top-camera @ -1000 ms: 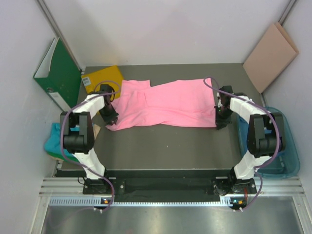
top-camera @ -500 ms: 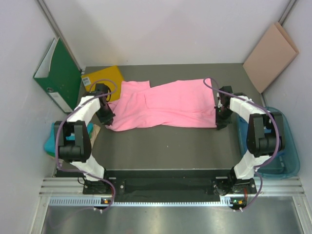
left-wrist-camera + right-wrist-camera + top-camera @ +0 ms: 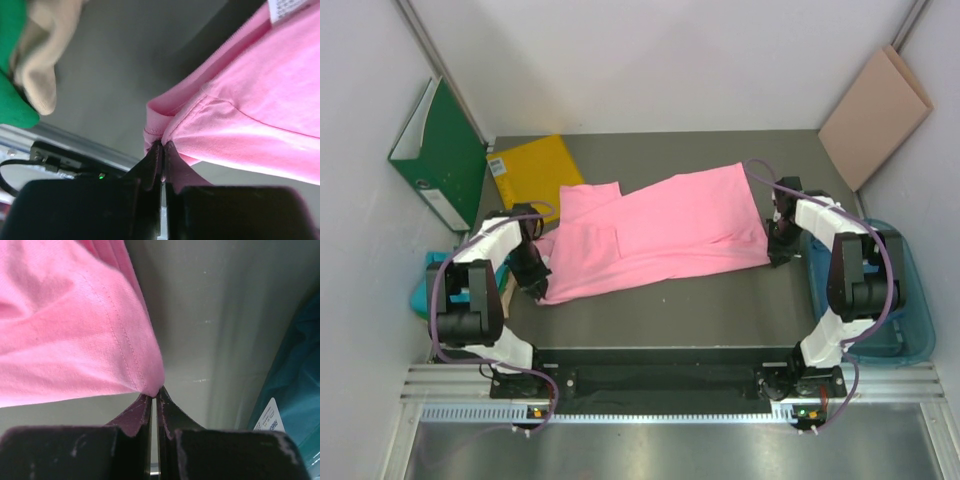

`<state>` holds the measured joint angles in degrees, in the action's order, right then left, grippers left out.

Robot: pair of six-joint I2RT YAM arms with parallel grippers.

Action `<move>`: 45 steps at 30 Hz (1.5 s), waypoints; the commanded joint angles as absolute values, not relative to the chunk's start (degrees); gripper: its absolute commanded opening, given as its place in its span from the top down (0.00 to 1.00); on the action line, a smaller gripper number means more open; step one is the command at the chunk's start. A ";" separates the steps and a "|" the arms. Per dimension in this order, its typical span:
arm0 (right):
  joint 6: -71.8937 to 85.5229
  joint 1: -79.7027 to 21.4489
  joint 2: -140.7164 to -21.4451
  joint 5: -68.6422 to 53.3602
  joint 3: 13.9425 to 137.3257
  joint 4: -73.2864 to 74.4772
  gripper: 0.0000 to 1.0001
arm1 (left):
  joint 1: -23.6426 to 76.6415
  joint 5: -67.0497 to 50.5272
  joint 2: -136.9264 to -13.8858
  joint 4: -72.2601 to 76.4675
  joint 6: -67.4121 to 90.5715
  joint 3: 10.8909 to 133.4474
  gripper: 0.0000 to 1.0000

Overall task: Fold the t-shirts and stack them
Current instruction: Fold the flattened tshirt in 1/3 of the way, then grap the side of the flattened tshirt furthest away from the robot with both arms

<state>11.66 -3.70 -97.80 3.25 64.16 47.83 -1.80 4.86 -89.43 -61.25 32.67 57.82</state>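
Note:
A bright pink t-shirt [image 3: 655, 230] lies spread across the middle of the grey table, slanting from near left to far right. My left gripper [image 3: 542, 285] is shut on its near left corner; the left wrist view shows the jaws [image 3: 162, 146] pinching the pink hem [image 3: 235, 120]. My right gripper [image 3: 775, 255] is shut on its near right corner; the right wrist view shows the jaws [image 3: 154, 394] pinching the pink cloth [image 3: 65, 340]. A teal and green shirt pile [image 3: 428, 290] lies off the table's left edge, mostly hidden. The dark blue shirt is out of view.
A yellow square sheet [image 3: 530, 165] lies at the far left of the table. A green binder [image 3: 440, 150] leans on the left wall, a tan folder [image 3: 875, 110] on the right wall. A blue bin [image 3: 910, 300] stands at the right. Beige cloth [image 3: 42, 60] lies beside green cloth [image 3: 12, 55].
My left gripper has pulled the shirt's left corner toward the near edge, uncovering the yellow sheet. The right gripper has shifted slightly right and nearer. The shirt now lies slanted.

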 commanded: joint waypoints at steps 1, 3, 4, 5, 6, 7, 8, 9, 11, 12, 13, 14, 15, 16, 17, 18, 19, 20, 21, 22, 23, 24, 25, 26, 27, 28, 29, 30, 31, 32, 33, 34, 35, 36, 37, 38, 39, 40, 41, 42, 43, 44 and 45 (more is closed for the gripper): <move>11.87 -3.43 -97.91 3.96 64.34 48.78 1.00 | -2.29 4.04 -90.26 -64.69 31.38 54.76 0.76; 11.87 -3.34 -98.09 3.87 64.42 49.13 1.00 | -2.37 4.04 -90.79 -65.12 31.38 54.93 0.40; 11.78 -3.43 -98.17 3.43 64.42 49.48 1.00 | -2.29 4.13 -90.79 -65.47 31.29 56.06 0.27; 11.69 -3.34 -98.26 3.17 64.51 49.66 1.00 | -2.37 4.39 -90.27 -65.74 31.55 56.94 0.09; 11.60 -3.34 -98.52 2.82 64.86 50.09 1.00 | -2.29 4.57 -89.83 -65.92 31.55 58.08 0.01; 11.51 -3.34 -98.53 2.03 64.95 50.62 0.99 | -2.29 4.66 -89.39 -65.66 31.47 60.88 0.01; 11.60 -3.34 -98.53 1.59 64.95 50.97 0.99 | -2.29 4.57 -88.34 -65.22 31.20 62.47 0.01; 11.69 -3.43 -98.35 1.32 65.13 51.15 0.99 | -2.20 4.74 -87.81 -64.69 31.11 64.23 0.01; 12.13 -3.43 -98.17 0.88 65.04 51.68 0.99 | -2.20 3.96 -87.19 -60.84 30.33 69.50 0.01; 12.30 -3.43 -98.09 0.79 65.04 52.03 0.99 | -2.28 3.43 -87.45 -58.91 30.06 71.17 0.01; 12.65 -3.51 -98.09 0.62 65.13 52.64 0.99 | -2.29 2.73 -88.15 -57.15 29.80 74.50 0.01; 12.74 -3.43 -98.09 0.44 65.04 52.99 0.99 | -2.20 1.85 -90.68 -53.04 29.45 76.18 0.01; 12.92 -3.43 -97.91 0.35 64.87 53.17 0.99 | -2.28 1.15 -92.36 -51.17 29.27 78.03 0.01; 13.35 -3.43 -97.82 0.35 64.86 53.43 0.99 | -2.29 0.62 -94.55 -49.67 29.09 82.66 0.01; 13.53 -3.43 -97.82 0.35 64.69 53.52 0.99 | -2.29 -1.30 -99.88 -48.09 28.92 85.23 0.01; 13.71 -3.34 -97.91 0.44 64.69 53.53 0.98 | -2.29 -2.28 -102.98 -47.73 28.65 87.95 0.01; 14.23 -3.34 -98.00 0.53 64.86 53.61 0.96 | -2.29 -2.98 -106.23 -48.07 28.39 94.50 0.01; 14.50 -3.34 -98.26 0.53 65.21 53.87 0.81 | -2.29 -3.68 -113.39 -49.21 28.13 98.49 0.01; 14.68 -3.43 -98.52 0.61 66.08 53.96 0.71 | -2.29 -5.43 -116.86 -52.18 27.60 102.44 0.01; 15.20 -3.43 -98.53 0.62 66.70 54.23 0.62 | -2.29 -5.80 -120.11 -53.77 27.42 109.88 0.01; 15.38 -3.51 -98.26 0.88 67.41 54.58 0.48 | -2.37 -6.41 -125.45 -54.57 26.90 112.73 0.01; 15.64 -3.43 -98.00 0.97 69.15 54.84 0.42 | -2.29 -7.81 -127.51 -54.75 26.55 115.20 0.01; 16.17 -3.43 -97.56 1.14 70.21 55.10 0.36 | -2.29 -8.52 -129.44 -54.76 26.46 119.31 0.01; 16.69 -3.51 -96.95 1.49 71.27 55.28 0.27 | -2.29 -9.05 -132.07 -54.58 25.93 120.75 0.01; 17.22 -3.52 -96.51 1.67 73.45 55.46 0.25 | -2.29 -9.23 -133.14 -54.49 25.93 122.07 0.01; 17.92 -3.52 -96.16 1.58 74.52 55.28 0.23 | -2.20 -9.32 -134.02 -53.71 25.93 123.56 0.01; 18.36 -3.43 -95.54 1.76 76.10 55.20 0.22 | -2.28 -9.32 -134.99 -53.09 25.93 123.84 0.01; 18.80 -3.43 -95.36 1.67 76.81 54.33 0.21 | -2.29 -9.06 -135.43 -52.30 25.84 123.75 0.01; 19.24 -3.51 -95.27 0.97 77.25 53.88 0.21 | -2.29 -8.79 -135.70 -51.16 25.93 123.66 0.01; 19.77 -3.52 -95.27 0.97 78.30 53.44 0.21 | -2.37 -8.79 -136.31 -50.80 26.01 123.75 0.01; 20.21 -3.43 -95.45 0.97 78.75 52.13 0.21 | -2.46 -8.88 -136.67 -50.19 26.02 123.58 0.01; 20.21 -3.43 -95.80 0.36 79.19 51.25 0.21 | -2.37 -9.31 -136.84 -49.32 26.10 123.66 0.01; 20.21 -3.51 -96.67 -0.17 79.89 50.28 0.21 | -2.37 -9.66 -137.28 -48.61 26.45 123.58 0.01; 20.13 -3.52 -97.20 -1.48 79.98 47.58 0.21 | -2.37 -9.93 -137.37 -48.08 26.63 123.49 0.02; 19.95 -3.52 -97.82 -3.06 80.07 45.81 0.21 | -2.37 -10.28 -137.90 -47.64 26.72 123.49 0.04; 19.95 -3.60 -100.00 -3.42 80.85 44.31 0.21 | -2.37 -10.63 -138.16 -47.03 26.89 123.40 0.09; 20.21 -3.60 -101.24 -3.60 81.73 42.03 0.21 | -2.37 -10.72 -138.43 -47.02 26.98 123.57 0.13; 20.30 -3.52 -102.73 -4.56 82.70 40.97 0.21 | -2.37 -11.07 -138.69 -46.93 26.98 123.92 0.24; 20.39 -3.60 -106.05 -5.01 85.75 40.44 0.21 | -2.46 -11.60 -139.04 -46.67 27.07 123.93 0.46; 20.74 -3.52 -107.91 -5.10 87.61 39.65 0.21 | -2.55 -11.69 -139.13 -46.58 27.07 123.84 0.56; 20.92 -3.52 -109.67 -5.97 89.37 39.03 0.21 | -2.55 -11.86 -139.30 -46.50 27.07 123.84 0.67; 21.00 -3.52 -112.99 -6.32 93.04 38.68 0.21 | -2.64 -11.95 -139.57 -46.41 27.07 123.92 0.77; 21.18 -3.60 -114.59 -6.15 95.08 38.06 0.21 | -2.72 -11.78 -139.74 -46.41 27.07 123.93 1.00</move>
